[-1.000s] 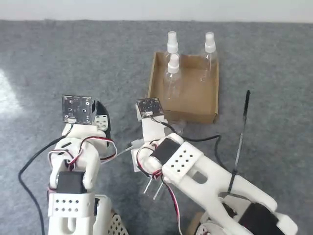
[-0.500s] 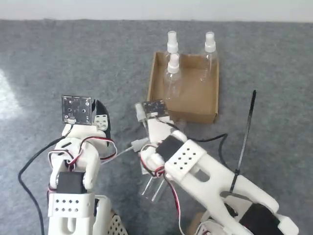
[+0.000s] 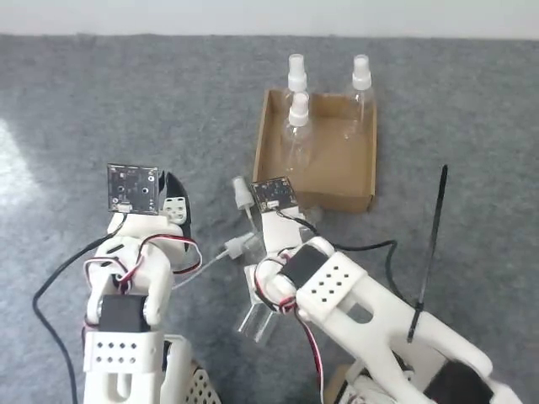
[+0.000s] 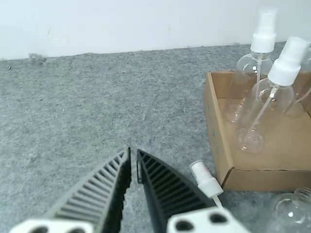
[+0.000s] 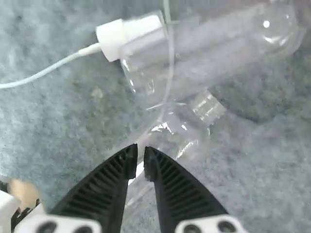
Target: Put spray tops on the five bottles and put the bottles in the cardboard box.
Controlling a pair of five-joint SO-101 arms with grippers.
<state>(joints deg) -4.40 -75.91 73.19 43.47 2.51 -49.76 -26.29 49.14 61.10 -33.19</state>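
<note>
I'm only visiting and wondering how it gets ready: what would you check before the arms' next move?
1. Three capped bottles upright in the cardboard box: ok.
2. Room left in the box: ok.
3. Lying bottle capped: not ok, neck open.
4. Loose spray top free beside the box: ok.
5. Left gripper open for grasping: not ok, shut.
6. Right gripper open: not ok, shut.

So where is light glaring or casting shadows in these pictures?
High view: a pale bright patch on the grey mat at its left edge. Right wrist view: a small glint on the capped lying bottle, dark shadow beside it. Left wrist view: faint sheen on the standing bottles.
</note>
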